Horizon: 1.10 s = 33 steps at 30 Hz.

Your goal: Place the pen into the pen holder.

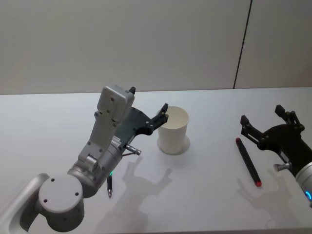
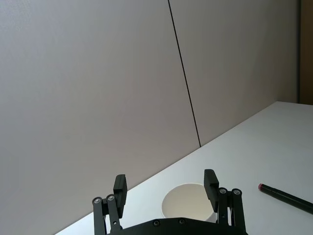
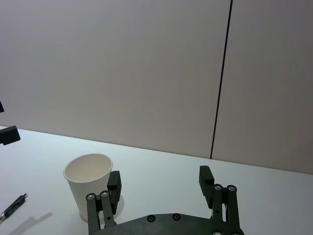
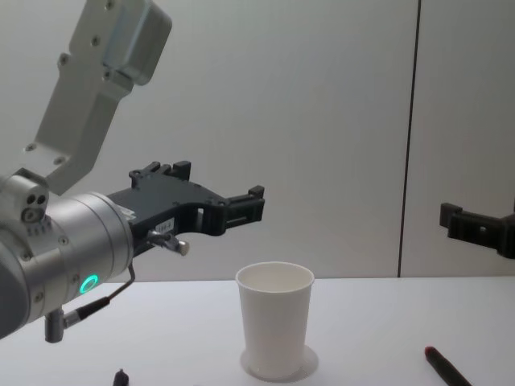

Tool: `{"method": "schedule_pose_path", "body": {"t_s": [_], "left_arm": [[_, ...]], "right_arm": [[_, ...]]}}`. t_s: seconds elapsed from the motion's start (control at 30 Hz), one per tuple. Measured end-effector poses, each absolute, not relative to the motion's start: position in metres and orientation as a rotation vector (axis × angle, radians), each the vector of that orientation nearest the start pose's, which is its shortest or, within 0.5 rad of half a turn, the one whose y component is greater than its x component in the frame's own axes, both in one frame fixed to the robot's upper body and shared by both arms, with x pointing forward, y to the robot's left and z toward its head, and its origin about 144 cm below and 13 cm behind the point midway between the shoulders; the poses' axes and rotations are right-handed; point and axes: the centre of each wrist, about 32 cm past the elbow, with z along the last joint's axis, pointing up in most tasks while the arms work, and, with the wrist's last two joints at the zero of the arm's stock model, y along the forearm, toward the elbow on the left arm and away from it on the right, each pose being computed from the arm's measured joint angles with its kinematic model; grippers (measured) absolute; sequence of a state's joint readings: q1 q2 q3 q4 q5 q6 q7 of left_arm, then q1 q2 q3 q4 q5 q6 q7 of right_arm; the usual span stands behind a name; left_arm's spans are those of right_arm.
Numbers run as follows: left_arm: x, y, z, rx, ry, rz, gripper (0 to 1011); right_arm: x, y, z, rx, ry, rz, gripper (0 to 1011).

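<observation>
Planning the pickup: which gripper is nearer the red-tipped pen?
Right. The right gripper hovers open just beside the pen; the left gripper is open at the left of the cup, farther off.

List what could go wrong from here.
1. The open left gripper hangs close by the rim of the pen holder; a small swing might tip the empty holder.
2. The red-ended pen lies flat on the table beside the open right gripper; a shallow grasp may roll it away instead of lifting it.
</observation>
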<state>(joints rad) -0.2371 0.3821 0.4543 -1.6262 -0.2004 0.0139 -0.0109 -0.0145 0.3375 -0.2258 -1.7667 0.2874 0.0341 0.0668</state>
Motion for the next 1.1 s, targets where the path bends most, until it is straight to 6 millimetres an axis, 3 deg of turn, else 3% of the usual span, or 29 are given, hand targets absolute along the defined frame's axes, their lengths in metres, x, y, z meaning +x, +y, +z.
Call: {"method": "schedule_pose_path", "body": {"t_s": [1.1], "left_arm": [[0.492,0.1984,1.2044,0.061,-0.268,1.124,1000]], "right_arm": [[0.4432,-0.2337,1.1897,0.021,-0.066,-1.242,1001]]}}
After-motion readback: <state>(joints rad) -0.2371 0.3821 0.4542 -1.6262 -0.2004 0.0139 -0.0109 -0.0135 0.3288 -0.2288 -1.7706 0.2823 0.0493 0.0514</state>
